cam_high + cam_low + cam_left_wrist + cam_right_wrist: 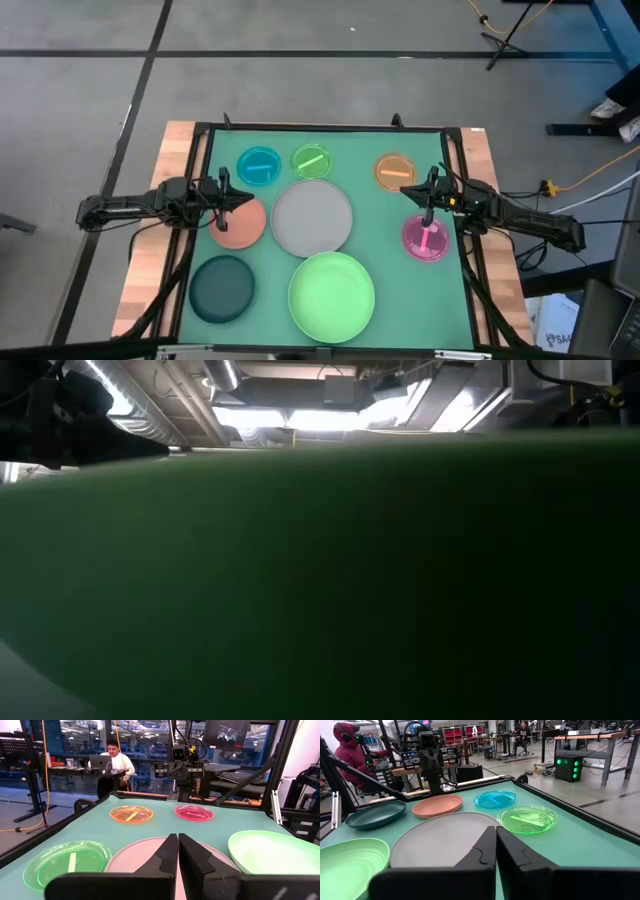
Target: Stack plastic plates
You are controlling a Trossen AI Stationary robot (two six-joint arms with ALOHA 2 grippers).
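Observation:
Eight plates lie flat on the green table. The large grey plate [311, 218] is in the middle, the large light green plate [331, 296] near the front. The salmon plate [242, 226] and dark teal plate [222, 288] are at the left. The small blue [259, 166], green [312, 161] and orange [394, 171] plates are at the back; the pink plate [427, 240] is at the right. My left gripper [240, 198] is shut, above the salmon plate's far edge. My right gripper [412, 192] is shut, between the orange and pink plates.
A dark frame [330, 128] runs around the table's mat, with wooden borders [160, 200] at the left and right. In the low view the light green plate [320, 580] fills nearly the whole picture. People show in the room beyond the table [112, 760].

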